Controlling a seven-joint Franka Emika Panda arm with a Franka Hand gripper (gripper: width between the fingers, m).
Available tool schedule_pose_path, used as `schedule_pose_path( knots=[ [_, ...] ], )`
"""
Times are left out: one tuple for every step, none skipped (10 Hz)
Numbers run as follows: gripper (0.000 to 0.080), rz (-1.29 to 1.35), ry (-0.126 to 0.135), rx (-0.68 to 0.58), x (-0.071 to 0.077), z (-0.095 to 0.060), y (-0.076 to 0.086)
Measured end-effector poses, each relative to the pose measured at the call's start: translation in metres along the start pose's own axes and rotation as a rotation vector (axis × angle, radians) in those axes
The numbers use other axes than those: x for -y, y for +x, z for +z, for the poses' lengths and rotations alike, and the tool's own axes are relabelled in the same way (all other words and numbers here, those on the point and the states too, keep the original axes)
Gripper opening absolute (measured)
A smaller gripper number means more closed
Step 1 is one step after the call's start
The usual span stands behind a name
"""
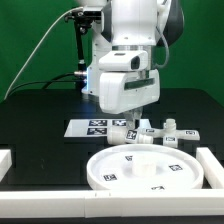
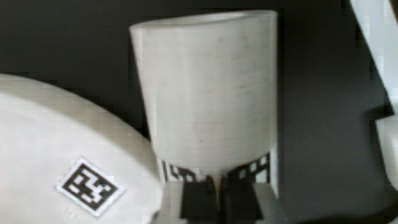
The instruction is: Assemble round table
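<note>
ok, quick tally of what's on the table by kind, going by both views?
Rimmed disc: 1
Cylinder leg: 1
Other small white parts: 1, blurry, so approximate
Marker board: 1
Border rails: 3 in view
Total: 7

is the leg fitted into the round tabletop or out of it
Out. The leg lies beside the disc, not standing in it; the disc's middle holds no leg.
</note>
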State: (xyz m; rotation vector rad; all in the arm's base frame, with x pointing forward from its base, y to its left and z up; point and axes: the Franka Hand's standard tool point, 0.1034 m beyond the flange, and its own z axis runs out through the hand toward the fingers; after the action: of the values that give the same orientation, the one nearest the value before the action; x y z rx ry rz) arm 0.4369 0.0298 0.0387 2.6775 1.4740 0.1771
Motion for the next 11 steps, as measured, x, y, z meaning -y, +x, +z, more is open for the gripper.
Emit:
schedule_pose_path(
  knots=[
    [0.0002,0.000,0.000,0.000,0.0001,0.0000,0.0000],
    [0.0002,0.000,0.000,0.000,0.0001,0.0000,0.0000],
    [0.0002,-0.006,0.005,0.004,-0.0004,0.0001,-0.0001],
    [0.0031,-0.013,0.015,0.013,-0.0022,0.0001,0.0006],
    [0.0031,-0.013,0.011,0.010,-0.0054,0.0005,0.0031],
    [0.0216,-0.013,0.004,0.006,-0.0086,0.0005,0.0054],
    [0.0216,-0.002,0.003,0.004,-0.0087,0.0007,0.0052],
    [0.0417,-0.002,0.003,0.005,-0.0084,0.0010,0.0051],
    [0.0556,-0.002,0.004,0.005,-0.0084,0.0011,0.0050],
    [0.0620,-0.002,0.004,0.005,-0.0082,0.0014,0.0049],
    [0.0620,0.000,0.004,0.005,-0.0062,0.0038,0.0051]
  ],
)
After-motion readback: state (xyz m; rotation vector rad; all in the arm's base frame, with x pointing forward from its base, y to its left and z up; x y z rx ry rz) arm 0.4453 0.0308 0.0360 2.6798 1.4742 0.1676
